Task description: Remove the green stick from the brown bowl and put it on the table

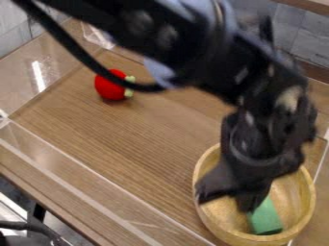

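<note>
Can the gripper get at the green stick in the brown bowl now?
Probably yes: the gripper is right over the green stick inside the brown bowl, nothing between them. Blur hides whether it already holds it.

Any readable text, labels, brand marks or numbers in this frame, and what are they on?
None readable: no words, labels or numbers show on the brown bowl, the green stick, the red object or the table. The arm is motion-blurred, so any marking there cannot be read.
</note>
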`<action>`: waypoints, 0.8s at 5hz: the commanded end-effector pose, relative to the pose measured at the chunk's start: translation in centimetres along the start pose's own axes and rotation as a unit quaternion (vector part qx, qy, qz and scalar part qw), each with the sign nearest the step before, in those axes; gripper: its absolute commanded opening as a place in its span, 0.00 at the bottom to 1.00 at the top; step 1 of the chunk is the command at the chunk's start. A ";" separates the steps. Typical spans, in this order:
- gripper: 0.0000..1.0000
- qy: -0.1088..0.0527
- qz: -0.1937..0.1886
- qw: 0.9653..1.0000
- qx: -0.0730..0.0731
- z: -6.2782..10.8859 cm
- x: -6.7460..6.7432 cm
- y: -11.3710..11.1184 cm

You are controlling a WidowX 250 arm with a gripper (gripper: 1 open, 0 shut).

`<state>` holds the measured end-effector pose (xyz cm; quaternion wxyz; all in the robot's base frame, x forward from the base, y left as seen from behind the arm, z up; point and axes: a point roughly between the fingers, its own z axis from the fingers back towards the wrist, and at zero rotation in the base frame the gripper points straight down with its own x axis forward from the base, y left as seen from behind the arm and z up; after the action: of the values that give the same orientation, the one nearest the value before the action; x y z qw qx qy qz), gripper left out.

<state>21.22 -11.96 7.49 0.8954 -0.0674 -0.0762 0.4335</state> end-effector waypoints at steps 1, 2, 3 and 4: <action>0.00 0.004 -0.027 0.999 -0.048 3.9 1.4 -1.3; 0.00 0.004 -0.056 0.996 -0.067 5.8 2.9 -1.6; 0.00 -0.006 -0.075 0.994 -0.078 7.2 5.5 -2.0; 1.00 0.000 -0.089 0.994 -0.070 6.1 4.4 -3.0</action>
<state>24.24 -9.71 13.07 0.9263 -0.1078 -0.0938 0.3487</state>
